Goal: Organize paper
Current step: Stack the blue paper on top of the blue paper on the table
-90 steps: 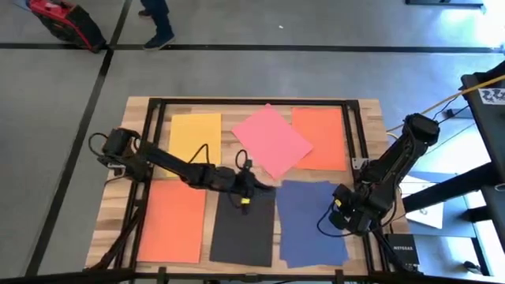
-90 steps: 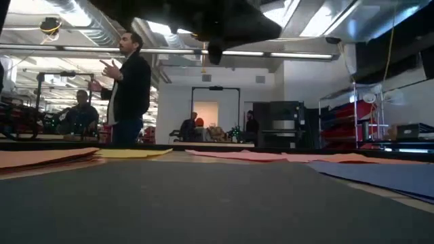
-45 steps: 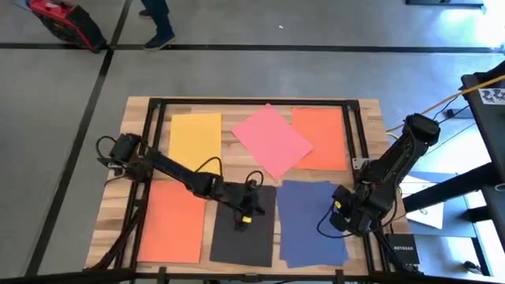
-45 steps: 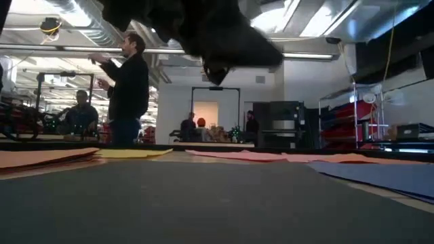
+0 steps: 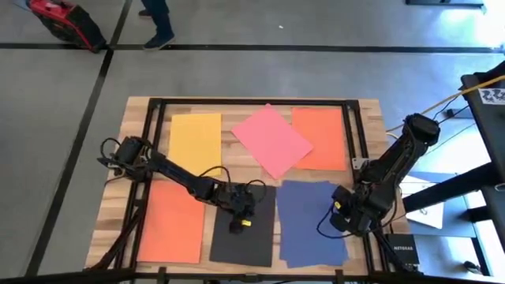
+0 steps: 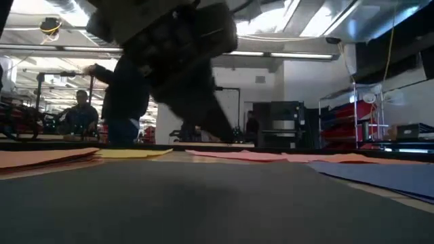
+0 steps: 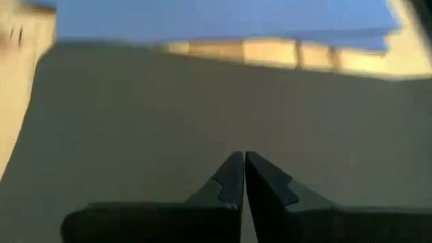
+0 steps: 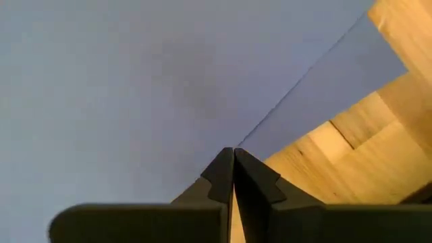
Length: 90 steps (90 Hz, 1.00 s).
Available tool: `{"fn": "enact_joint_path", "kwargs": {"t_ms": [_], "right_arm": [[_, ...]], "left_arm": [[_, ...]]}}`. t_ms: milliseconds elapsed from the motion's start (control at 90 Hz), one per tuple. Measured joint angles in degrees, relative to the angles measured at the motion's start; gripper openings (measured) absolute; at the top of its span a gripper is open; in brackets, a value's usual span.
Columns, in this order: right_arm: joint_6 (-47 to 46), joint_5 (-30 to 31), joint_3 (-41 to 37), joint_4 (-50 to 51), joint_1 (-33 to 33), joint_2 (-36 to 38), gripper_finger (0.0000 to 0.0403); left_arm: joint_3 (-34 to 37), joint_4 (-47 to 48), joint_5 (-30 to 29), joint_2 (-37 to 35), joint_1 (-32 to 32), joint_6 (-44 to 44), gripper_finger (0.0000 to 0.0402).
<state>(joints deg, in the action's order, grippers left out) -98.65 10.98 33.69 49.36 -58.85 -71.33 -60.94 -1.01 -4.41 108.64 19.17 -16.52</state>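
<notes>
Left gripper [image 5: 237,224], fingers together, has slid toward 6 o'clock over the black sheet [image 5: 246,238], probably to straighten it; right gripper [image 5: 341,214], also closed, waits on the blue sheet [image 5: 308,225].

obstacles: left arm [image 5: 177,175] slants across table [image 5: 233,142] centre | sheets lie flat, nothing upright | free: bare wood between yellow sheet [image 5: 195,136] and pink sheet [image 5: 272,140]

"NETGEAR" on black box [image 5: 398,249]

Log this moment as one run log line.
left gripper: shut, over black sheet | right gripper: shut, at dark blue sheet edge | pink sheet: askew
</notes>
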Motion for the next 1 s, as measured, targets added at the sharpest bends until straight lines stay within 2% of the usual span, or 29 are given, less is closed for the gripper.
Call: {"fn": "enact_joint_path", "kwargs": {"t_ms": [1000], "right_arm": [[0.0, 0.0, 0.0, 0.0, 0.0, 0.0, 0.0]], "left_arm": [[1.3, 12.8, -2.7, -1.4, 6.0, -5.7, 0.0]]}}
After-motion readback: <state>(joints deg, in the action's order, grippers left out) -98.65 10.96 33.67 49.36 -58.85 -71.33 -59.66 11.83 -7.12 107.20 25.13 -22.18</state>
